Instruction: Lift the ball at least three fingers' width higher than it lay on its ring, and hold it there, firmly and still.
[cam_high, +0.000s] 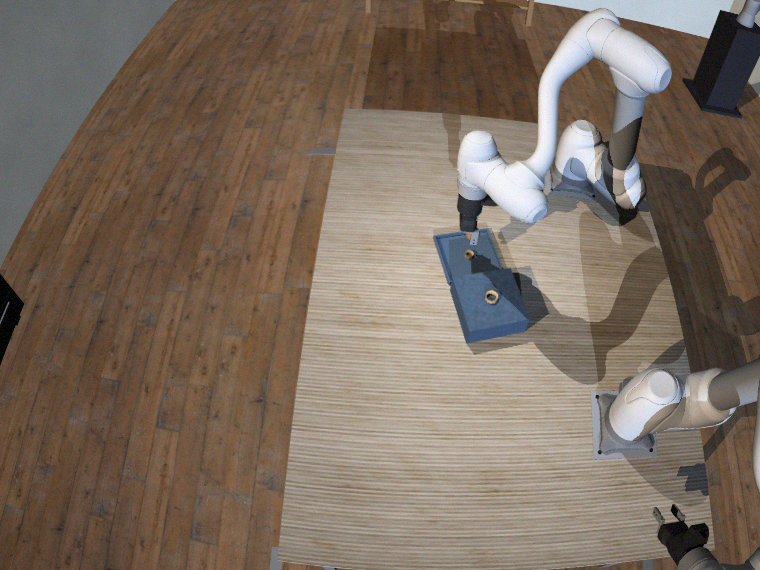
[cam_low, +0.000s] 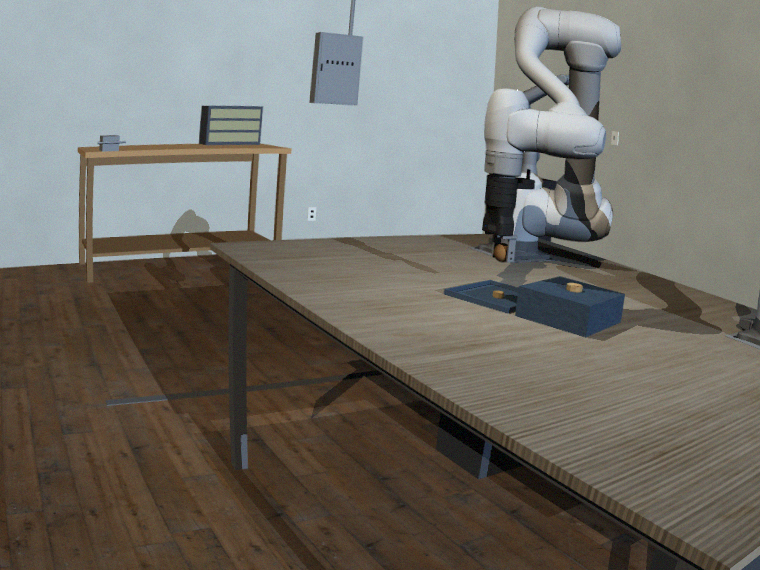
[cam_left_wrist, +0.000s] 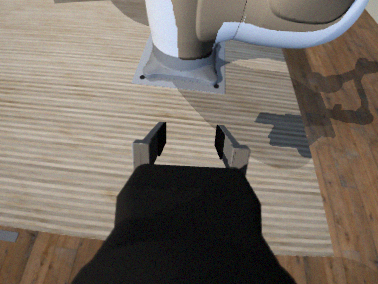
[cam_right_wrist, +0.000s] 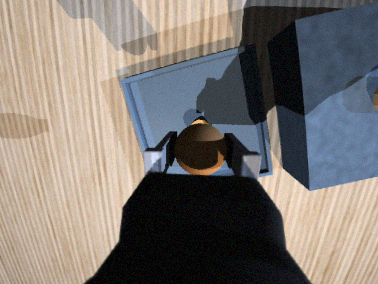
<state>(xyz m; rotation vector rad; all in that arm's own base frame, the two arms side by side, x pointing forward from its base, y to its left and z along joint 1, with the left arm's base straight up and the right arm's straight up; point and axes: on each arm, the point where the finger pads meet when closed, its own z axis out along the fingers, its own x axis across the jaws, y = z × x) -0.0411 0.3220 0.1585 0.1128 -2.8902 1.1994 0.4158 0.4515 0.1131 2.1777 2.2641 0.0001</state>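
Observation:
The orange-brown ball (cam_high: 469, 235) (cam_low: 500, 252) (cam_right_wrist: 201, 150) is between the fingers of my right gripper (cam_high: 471, 236) (cam_low: 503, 250) (cam_right_wrist: 200, 143), which is shut on it, with a pad at each side. The ball hangs well above the shallow blue tray (cam_high: 457, 265) (cam_right_wrist: 165, 95), with a visible gap in the exterior view. Its small wooden ring (cam_low: 497, 294) (cam_right_wrist: 199, 121) stands in the tray without the ball, partly hidden by the ball in the right wrist view. My left gripper (cam_high: 667, 513) (cam_left_wrist: 190, 133) is open and empty, far off near the table's corner.
A taller blue box (cam_high: 491, 325) (cam_low: 552, 309) (cam_right_wrist: 330, 135) stands right beside the tray. A second, larger wooden ring (cam_low: 574, 287) sits on its top. The left arm's base (cam_high: 604, 423) (cam_left_wrist: 175, 82) is bolted near the table edge.

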